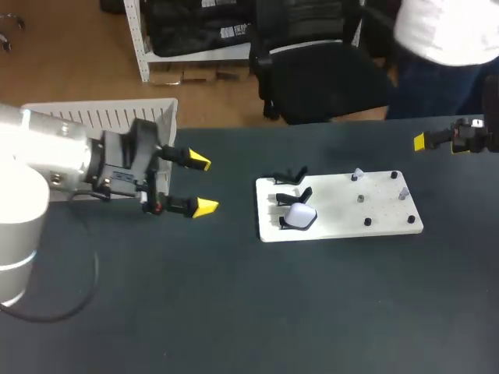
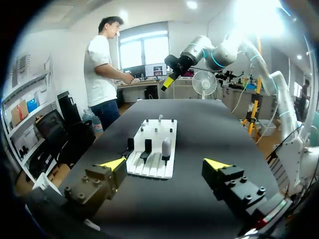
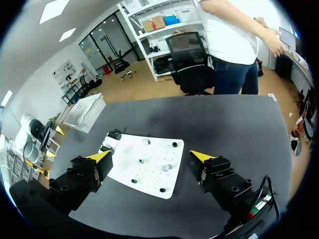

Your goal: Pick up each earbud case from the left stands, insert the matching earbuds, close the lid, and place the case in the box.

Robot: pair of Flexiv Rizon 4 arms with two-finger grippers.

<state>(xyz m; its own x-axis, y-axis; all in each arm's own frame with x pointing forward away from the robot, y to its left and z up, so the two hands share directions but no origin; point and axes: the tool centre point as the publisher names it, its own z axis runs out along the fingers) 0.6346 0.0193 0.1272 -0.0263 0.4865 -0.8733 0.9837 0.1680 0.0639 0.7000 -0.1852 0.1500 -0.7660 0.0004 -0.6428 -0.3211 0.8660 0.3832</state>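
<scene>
A white board [image 1: 343, 222] lies on the dark table, right of the middle. Black stands [image 1: 290, 178] rise along its left end, and a white earbud case [image 1: 299, 216] rests on the nearest one. Small earbud-like pieces [image 1: 357, 174] and pegs dot the board's right half. My left gripper [image 1: 201, 185] hovers open and empty to the left of the board, well apart from it. In the left wrist view the case [image 2: 166, 147] stands ahead of the left gripper [image 2: 167, 164]. My right gripper [image 1: 425, 142] is open, high beyond the board's far right corner. The right gripper [image 3: 149, 155] looks down on the board [image 3: 149, 174].
A white slatted box [image 1: 117, 117] stands at the table's far left edge, behind my left arm, and shows in the right wrist view as the box [image 3: 84, 112]. A cable [image 1: 70, 300] loops on the table near the left arm's base.
</scene>
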